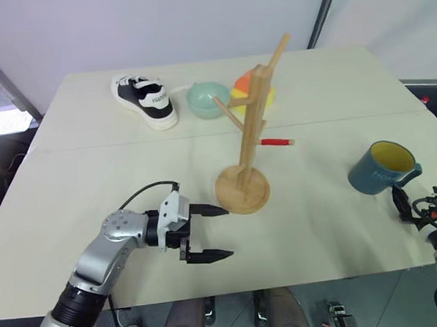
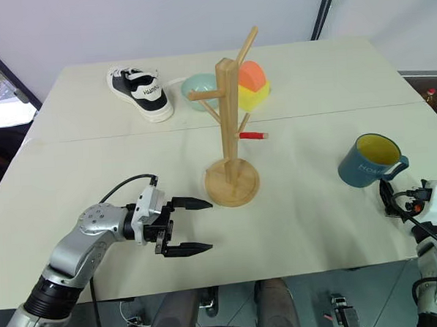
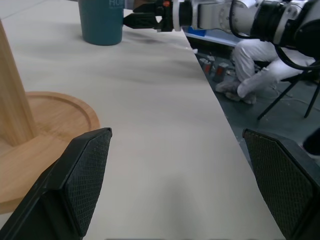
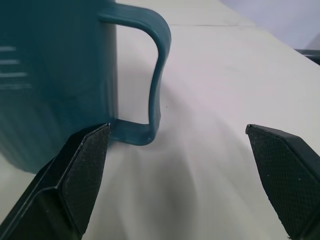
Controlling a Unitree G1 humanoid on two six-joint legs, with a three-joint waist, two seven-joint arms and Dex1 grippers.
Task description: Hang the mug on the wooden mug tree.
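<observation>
Right jaws were wide open, empty, lined up on the mug handle near the table edge. Left jaws also open, empty, beside the mug tree. Risk: one finger might nudge the mug before closing.

mug: cut off by frame edge | lettering: blurred, only partly readable
</observation>
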